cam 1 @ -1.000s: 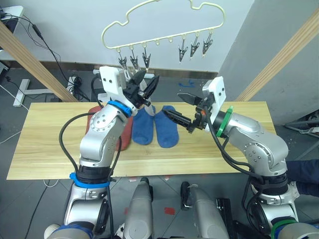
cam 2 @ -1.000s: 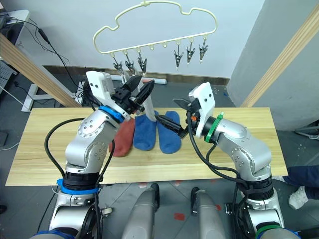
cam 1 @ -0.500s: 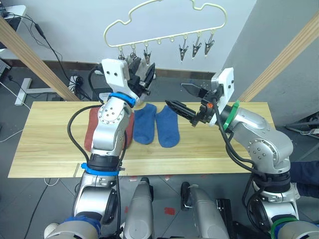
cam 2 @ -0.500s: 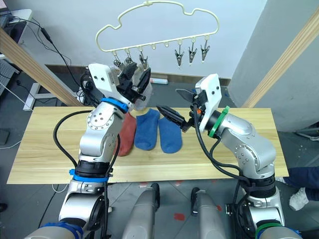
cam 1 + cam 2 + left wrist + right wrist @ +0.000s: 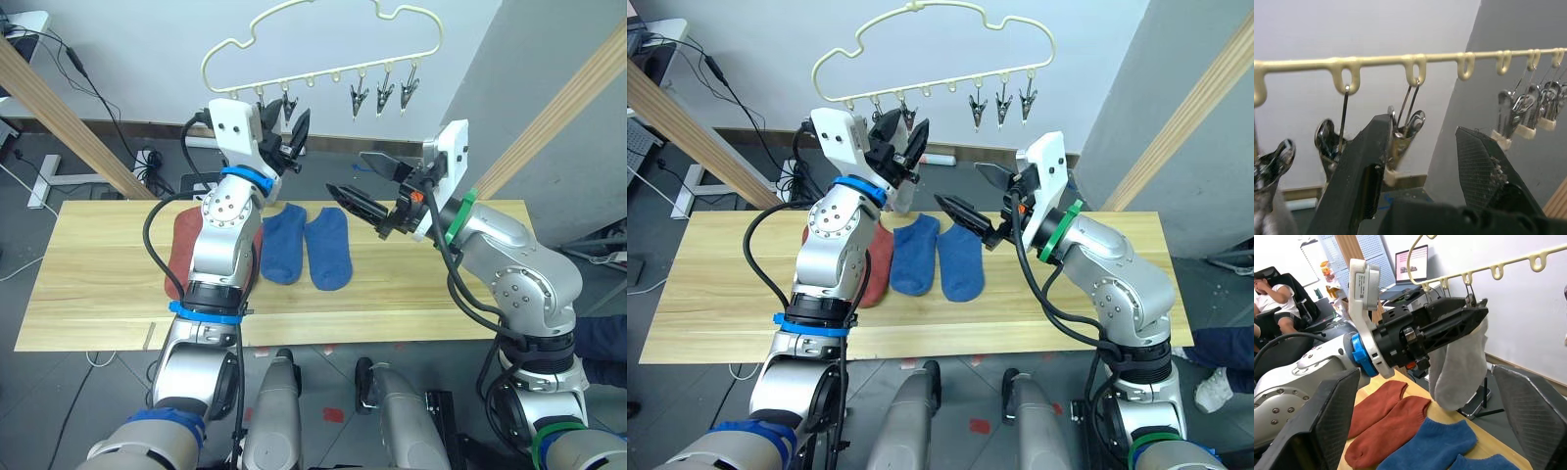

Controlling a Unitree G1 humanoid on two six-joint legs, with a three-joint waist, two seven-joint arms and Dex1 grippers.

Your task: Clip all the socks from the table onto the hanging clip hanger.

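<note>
Your left gripper (image 5: 904, 147) is open beside the clip hanger (image 5: 921, 44), where grey socks (image 5: 1459, 367) hang clipped. Lower it slowly; blue socks (image 5: 939, 257) wait mid-table (image 5: 725, 294). Right gripper (image 5: 975, 196) stays wide open.

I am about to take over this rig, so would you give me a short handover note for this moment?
Left gripper: open, raised at the left-hand clips of the clip hanger.
Right gripper: open, empty, held above the table.
Done: the light grey socks hang from the left-hand clips; I cannot tell how many clips they take.
Left: two blue socks and two rust-red socks lie flat on the table. The three right-hand clips are free.
</note>
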